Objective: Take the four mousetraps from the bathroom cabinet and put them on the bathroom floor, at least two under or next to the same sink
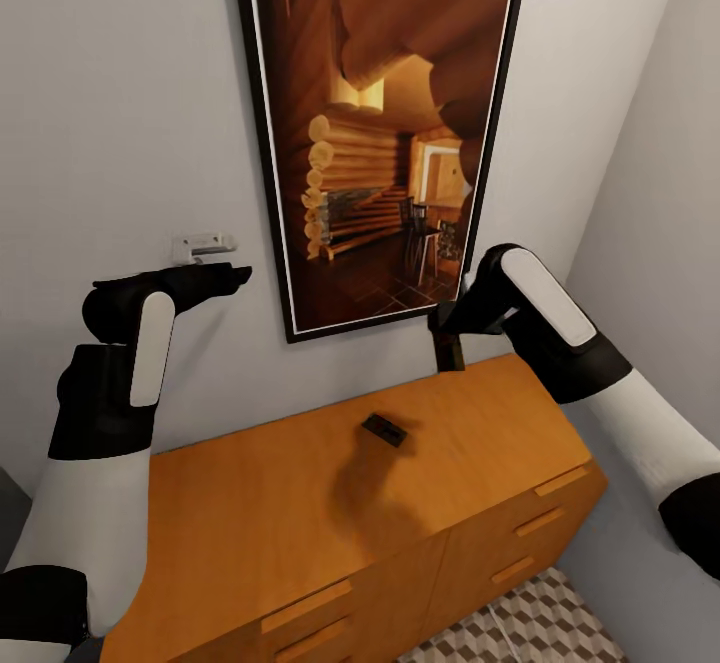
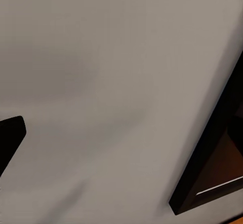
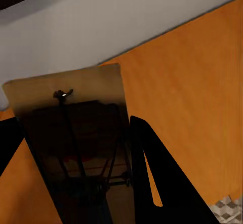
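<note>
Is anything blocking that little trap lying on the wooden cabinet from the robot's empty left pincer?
Nothing visible does. The mousetrap lies alone on the cabinet top, with bare wood around it. The left pincer hangs up by the wall, well above it. The right pincer already holds another mousetrap.

One mousetrap (image 1: 384, 430) flat on the orange-brown cabinet (image 1: 250, 503) top, another mousetrap (image 3: 76, 133) — wire-sprung — held in jaws
</note>
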### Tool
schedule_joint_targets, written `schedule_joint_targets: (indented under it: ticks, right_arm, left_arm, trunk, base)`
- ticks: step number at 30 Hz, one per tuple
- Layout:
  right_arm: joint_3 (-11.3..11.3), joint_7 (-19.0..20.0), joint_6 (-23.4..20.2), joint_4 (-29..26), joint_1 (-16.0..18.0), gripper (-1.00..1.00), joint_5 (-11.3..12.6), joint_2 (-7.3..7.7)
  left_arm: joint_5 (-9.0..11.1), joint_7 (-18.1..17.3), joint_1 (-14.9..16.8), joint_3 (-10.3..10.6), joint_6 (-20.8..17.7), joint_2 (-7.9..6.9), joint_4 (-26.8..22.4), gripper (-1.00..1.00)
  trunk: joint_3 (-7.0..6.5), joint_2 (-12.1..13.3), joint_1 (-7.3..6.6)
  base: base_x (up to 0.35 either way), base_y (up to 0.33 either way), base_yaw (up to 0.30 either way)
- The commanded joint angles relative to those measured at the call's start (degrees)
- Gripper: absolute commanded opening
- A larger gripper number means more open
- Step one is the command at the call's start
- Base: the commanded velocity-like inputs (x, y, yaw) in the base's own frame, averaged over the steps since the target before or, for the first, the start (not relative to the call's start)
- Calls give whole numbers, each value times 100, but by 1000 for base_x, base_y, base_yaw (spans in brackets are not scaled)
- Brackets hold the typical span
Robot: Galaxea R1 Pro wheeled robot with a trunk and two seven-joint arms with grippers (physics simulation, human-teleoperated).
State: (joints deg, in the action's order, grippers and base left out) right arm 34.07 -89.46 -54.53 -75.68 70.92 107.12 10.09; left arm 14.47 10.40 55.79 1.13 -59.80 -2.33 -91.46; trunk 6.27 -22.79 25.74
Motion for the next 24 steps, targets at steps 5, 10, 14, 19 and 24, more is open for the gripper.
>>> schedule_joint_targets:
  ticks: [5,10,14,19,24]
  right_arm:
    - [123,-54,-32,-394,10,-100,49,102]
    - [158,-54,-27,-815,10,-100,40,211]
    - [152,-54,-25,-1093,14,-100,9,286]
    - [154,-54,-5,-1230,29,-100,-14,317]
    - [171,-54,19,-1234,52,-100,-54,340]
  left_arm:
    - [57,71,7,10,-20,-5,-4,100]
    - [54,74,4,10,-20,-5,-4,100]
    - [50,75,5,12,-20,-5,-4,100]
    - [46,80,4,15,-20,-4,-4,100]
    - [41,83,3,27,-20,-4,2,100]
  trunk:
    - [14,-13,4]
    - [14,-13,4]
    - [14,-13,4]
    - [14,-13,4]
    - [14,-13,4]
  base:
    - [0,0,0]
    - [0,0,0]
    - [0,0,0]
    - [0,0,0]
    - [0,0,0]
